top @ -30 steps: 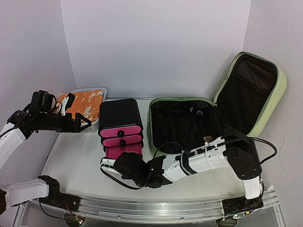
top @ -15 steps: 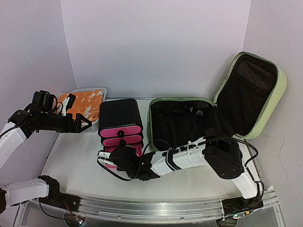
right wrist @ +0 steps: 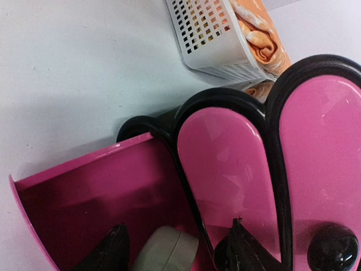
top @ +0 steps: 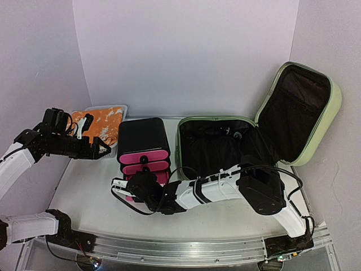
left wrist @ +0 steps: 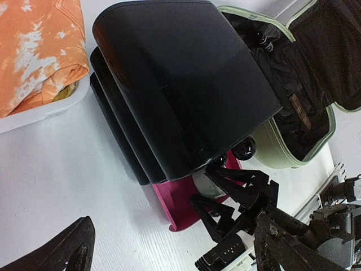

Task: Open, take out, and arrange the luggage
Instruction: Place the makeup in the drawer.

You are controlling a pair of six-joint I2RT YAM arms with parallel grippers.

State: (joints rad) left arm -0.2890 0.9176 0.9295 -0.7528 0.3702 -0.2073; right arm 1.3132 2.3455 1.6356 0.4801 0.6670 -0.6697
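Right gripper (right wrist: 176, 240) sits nearest me, at 7 o'clock on the table. Its fingers stand apart inside the open pink drawer (right wrist: 101, 192), one either side of a pale roll (right wrist: 166, 251) and clamped on nothing. The drawer is the lowest one of the black drawer box (top: 144, 138), which stands at about 11 o'clock. I judge the step in hand to concern this roll, though I cannot tell whether it is being set down or taken up. To do it well, I would keep the fingers centred on the roll and travel vertically. I would also stay off the drawer wall and the round knob (right wrist: 333, 248) of the drawer above, since the box looks light enough to shift. Left gripper (top: 101, 150) hangs at 9 o'clock with its jaws fully apart and empty. Behind it, at 10 o'clock, is the white basket (right wrist: 208, 34) holding orange cloth (top: 104, 119). The luggage (top: 334, 104) lies farthest, at 2 o'clock, just beside the box, lid raised against the right wall.
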